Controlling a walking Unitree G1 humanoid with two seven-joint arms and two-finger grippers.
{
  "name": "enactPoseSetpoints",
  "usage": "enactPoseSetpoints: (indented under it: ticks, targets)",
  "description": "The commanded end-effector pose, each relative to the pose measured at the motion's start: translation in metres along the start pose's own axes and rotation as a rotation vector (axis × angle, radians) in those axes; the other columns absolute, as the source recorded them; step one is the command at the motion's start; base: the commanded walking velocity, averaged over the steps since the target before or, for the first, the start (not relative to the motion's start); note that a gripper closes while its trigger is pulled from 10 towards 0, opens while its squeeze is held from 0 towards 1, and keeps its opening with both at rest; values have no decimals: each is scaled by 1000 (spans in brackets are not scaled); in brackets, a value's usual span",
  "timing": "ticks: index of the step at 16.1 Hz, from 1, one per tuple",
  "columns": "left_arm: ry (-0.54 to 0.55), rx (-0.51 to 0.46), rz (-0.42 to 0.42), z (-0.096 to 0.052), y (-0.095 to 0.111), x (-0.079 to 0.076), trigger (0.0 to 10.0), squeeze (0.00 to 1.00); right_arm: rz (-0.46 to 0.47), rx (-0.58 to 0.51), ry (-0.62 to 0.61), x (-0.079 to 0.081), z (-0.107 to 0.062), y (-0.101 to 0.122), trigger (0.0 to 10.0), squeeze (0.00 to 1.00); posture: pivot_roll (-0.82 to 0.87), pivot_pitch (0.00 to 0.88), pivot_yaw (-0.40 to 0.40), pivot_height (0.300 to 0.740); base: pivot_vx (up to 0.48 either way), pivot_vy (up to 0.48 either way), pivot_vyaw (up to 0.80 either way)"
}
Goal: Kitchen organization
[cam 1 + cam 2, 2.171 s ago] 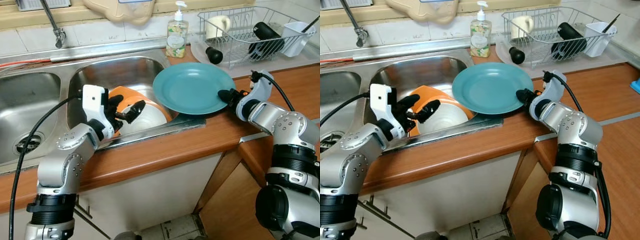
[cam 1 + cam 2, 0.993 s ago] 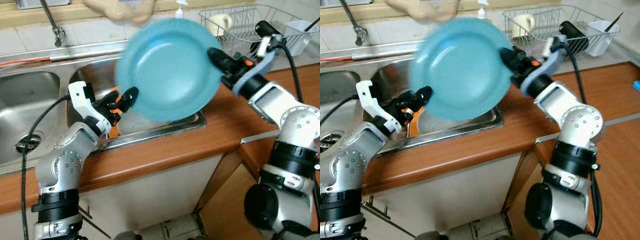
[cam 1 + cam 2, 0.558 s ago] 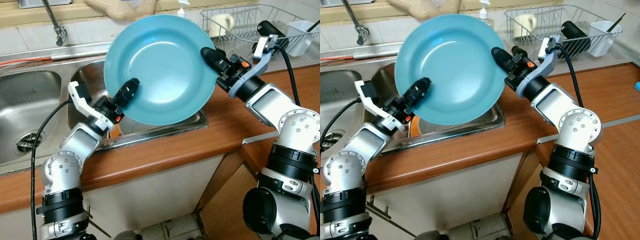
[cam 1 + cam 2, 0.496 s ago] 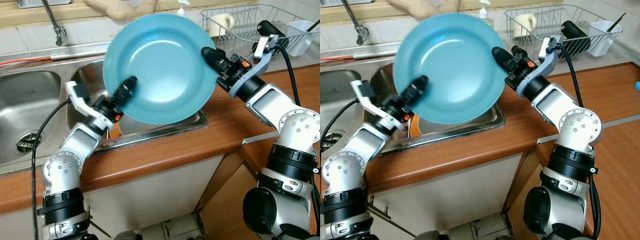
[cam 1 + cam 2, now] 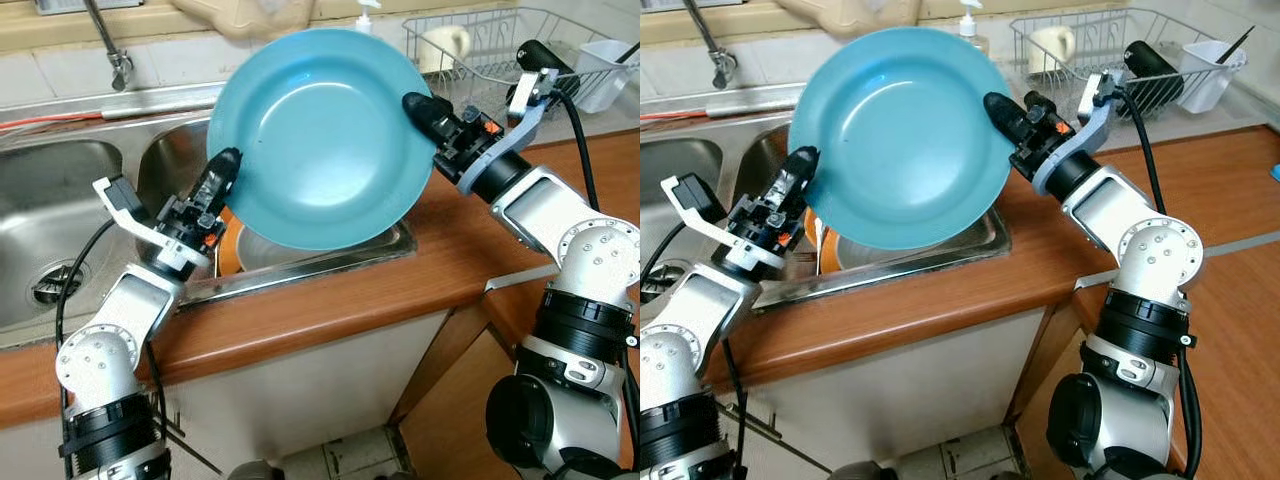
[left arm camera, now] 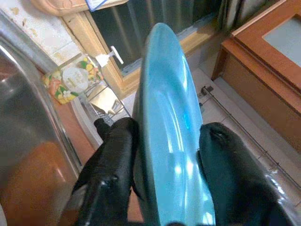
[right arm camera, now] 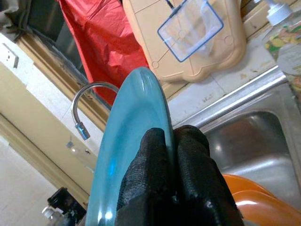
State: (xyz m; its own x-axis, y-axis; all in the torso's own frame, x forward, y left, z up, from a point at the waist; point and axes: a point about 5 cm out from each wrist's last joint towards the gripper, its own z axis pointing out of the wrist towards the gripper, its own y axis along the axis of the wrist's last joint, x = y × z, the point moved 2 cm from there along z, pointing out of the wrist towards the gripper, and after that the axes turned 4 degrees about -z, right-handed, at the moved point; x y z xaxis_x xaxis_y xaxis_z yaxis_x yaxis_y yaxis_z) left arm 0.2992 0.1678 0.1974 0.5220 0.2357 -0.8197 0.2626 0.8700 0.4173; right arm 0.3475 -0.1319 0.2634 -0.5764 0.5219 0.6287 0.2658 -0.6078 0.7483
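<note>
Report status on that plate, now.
Right gripper shut on the blue plate, held up over the sink. Left gripper straddles its opposite rim, open. Dishes underneath.

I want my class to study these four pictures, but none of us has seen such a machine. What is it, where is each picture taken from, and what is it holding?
It is a humanoid robot with two silver arms, each ending in a gripper of two black fingers. The two wide pictures come from the two eyes of a camera on its head, looking down at a kitchen counter. The two close pictures come from cameras on its wrists, looking along each gripper's fingers.

The right gripper is shut on the rim of a teal plate, held tilted above the sink. The left gripper has its open fingers on either side of the plate's opposite edge, as the left wrist view shows.

In the sink lies an orange bowl. Behind stand a soap bottle and a wire dish rack holding a mug and a white cup.
</note>
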Motion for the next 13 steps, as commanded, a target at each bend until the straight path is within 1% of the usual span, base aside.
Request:
enactPoseSetpoints:
  ticks: [1, 5, 13]
  targets:
    - [2, 16, 7, -2, 1, -3, 0, 0, 13, -7, 34, 5, 0, -1, 0, 0, -18, 0, 27, 740, 0, 0, 0]
    - [-3, 82, 12, -1, -9, -3, 0, 0, 26, -7, 45, 8, 1, -4, 0, 0, -18, 0, 31, 740, 0, 0, 0]
    - [-10, 104, 15, 0, -10, -4, 0, 0, 37, -10, 40, 7, -2, -6, 0, 0, -18, 0, 42, 740, 0, 0, 0]
